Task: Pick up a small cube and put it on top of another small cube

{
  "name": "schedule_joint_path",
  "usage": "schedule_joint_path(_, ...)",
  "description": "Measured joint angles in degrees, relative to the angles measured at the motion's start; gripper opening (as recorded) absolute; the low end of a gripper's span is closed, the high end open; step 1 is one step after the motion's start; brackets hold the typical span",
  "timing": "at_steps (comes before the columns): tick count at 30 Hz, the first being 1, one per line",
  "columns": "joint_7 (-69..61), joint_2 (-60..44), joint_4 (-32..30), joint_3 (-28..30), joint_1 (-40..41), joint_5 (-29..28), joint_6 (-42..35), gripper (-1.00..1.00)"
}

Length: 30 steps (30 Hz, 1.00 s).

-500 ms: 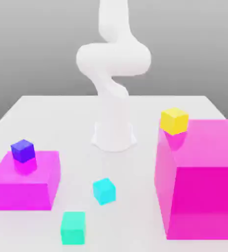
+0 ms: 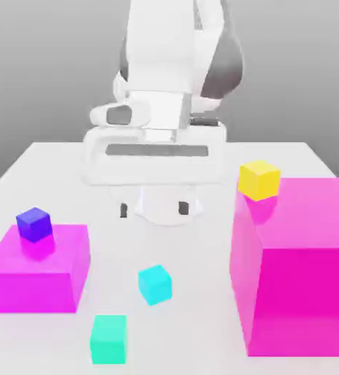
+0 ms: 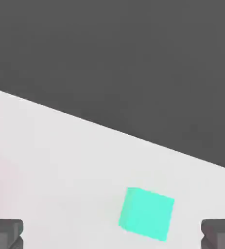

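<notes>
The gripper point(image 2: 154, 209) is suspended above the counter point(image 2: 201, 293), its two fingers spread wide with nothing held between them. The cyan cube point(image 2: 155, 284), the one to be lifted, rests on the counter to the exterior view's left of the large magenta block point(image 2: 304, 300). The yellow cube point(image 2: 259, 180), its likely destination, sits on top of that block, near a corner. The teal-green cube point(image 3: 147, 214) is seen between the fingertips in the hand view, so the aim should probably be corrected toward the cyan cube before any descent. The cyan cube is turned at an angle, so the wrist should be rotated until the fingers are parallel to two opposite faces. A straight, slow descent is advised, with closing begun only once both faces are flanked.
</notes>
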<state>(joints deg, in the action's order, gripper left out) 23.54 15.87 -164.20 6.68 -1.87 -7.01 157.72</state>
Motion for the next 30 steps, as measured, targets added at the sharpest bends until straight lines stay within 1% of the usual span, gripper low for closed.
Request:
schedule_joint_path(1,-2.2,-2.5,-2.2,1.4,-0.8,0.3,2.1,0.0)
schedule_joint_path(3,-7.5,-9.4,-5.1,2.7,-1.8,2.7,7.4,0.0)
schedule_joint_path(5,-9.7,-13.5,-5.6,2.4,-1.9,4.4,10.5,0.0)
schedule_joint_path(9,-12.2,-18.4,-4.9,1.8,-2.4,7.8,14.4,0.0)
schedule_joint_path(13,-14.6,-22.8,-4.1,-1.9,0.4,11.2,18.1,0.0)
schedule_joint_path(18,-15.3,-28.2,-3.7,-6.1,4.9,11.5,22.7,0.0)
schedule_joint_path(19,-15.4,-29.3,-3.6,-6.7,5.6,11.4,23.6,-1.0)
schedule_joint_path(26,-15.3,-29.5,-3.6,-7.0,5.9,11.2,23.7,-1.0)
schedule_joint_path(30,-14.3,-25.9,-3.8,-5.1,3.9,10.5,20.7,-1.0)
